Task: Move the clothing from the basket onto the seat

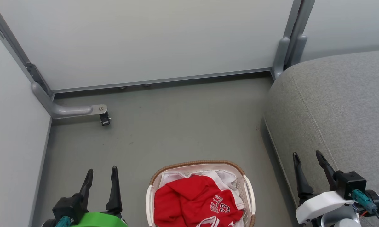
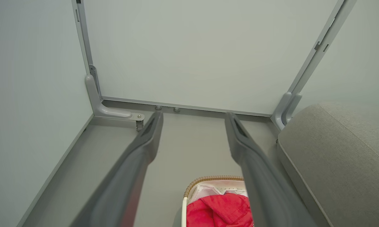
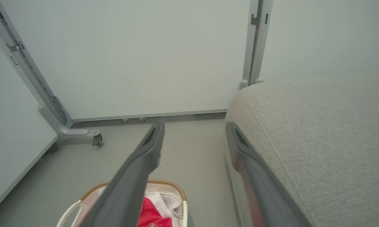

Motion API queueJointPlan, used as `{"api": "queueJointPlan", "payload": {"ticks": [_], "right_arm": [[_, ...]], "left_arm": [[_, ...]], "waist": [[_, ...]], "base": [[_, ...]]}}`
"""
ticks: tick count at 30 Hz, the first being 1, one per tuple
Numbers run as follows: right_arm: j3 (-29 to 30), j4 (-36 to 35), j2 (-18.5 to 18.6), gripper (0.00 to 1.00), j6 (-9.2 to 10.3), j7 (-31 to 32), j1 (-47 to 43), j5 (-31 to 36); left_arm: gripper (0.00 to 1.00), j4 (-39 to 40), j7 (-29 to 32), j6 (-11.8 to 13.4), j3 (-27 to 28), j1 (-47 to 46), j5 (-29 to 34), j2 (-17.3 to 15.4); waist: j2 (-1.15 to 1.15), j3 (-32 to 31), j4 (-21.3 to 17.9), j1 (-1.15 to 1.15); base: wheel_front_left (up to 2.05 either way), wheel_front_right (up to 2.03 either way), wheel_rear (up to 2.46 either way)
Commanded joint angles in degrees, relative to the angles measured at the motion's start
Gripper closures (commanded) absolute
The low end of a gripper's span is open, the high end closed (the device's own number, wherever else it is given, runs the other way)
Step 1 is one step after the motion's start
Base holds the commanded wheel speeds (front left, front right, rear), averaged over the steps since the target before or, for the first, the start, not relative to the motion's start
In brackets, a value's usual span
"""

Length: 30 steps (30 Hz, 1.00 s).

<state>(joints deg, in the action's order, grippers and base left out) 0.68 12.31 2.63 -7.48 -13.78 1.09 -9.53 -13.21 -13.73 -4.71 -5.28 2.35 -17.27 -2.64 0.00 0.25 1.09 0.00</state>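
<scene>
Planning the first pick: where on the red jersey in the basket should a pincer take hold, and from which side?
Take the red jersey by its raised fold, coming straight down from above. It lies crumpled inside the basket, whose walls would likely block a sideways approach; the bunched ridge offers cloth to close on.

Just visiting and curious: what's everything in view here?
smooth floor: one, grey, beneath everything
oval cream perforated plastic basket: one, brown-rimmed, on floor
bright red sports clothing printed "Bulls 23": one heap, red, inside basket
plain white fabric: one, white, inside basket
grey woven-fabric couch seat: one, grey, right of basket
pale wall panels: three, whitish, back and left
metal foot with caster: one, grey, far left
left claw: one, dark, lower left, open
right claw: one, dark, lower right, open
</scene>
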Motion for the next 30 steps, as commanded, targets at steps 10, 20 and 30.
{"api": "queueJointPlan", "payload": {"ticks": [10,20,30], "right_arm": [[-0.57,-0.70,0.41,0.00,-0.01,-1.49,-0.64,4.67],[-0.54,-0.84,0.40,0.00,0.00,-1.50,-0.66,4.94],[-0.55,-0.84,0.40,0.00,0.00,-1.50,-0.43,5.04]], "left_arm": [[0.00,-0.77,-1.50,0.04,-0.59,0.80,3.99,-0.41],[0.00,-1.27,-1.44,-0.07,-0.74,0.47,4.04,-0.41],[0.00,-1.37,-1.44,0.02,-0.66,0.28,3.86,-0.41]], "waist": [[0.00,0.08,0.09,0.00],[0.00,0.13,0.16,0.00],[0.00,0.33,0.10,0.00]], "base": [[0.00,0.00,0.00],[0.00,0.00,0.00],[0.00,0.00,0.00]]}}
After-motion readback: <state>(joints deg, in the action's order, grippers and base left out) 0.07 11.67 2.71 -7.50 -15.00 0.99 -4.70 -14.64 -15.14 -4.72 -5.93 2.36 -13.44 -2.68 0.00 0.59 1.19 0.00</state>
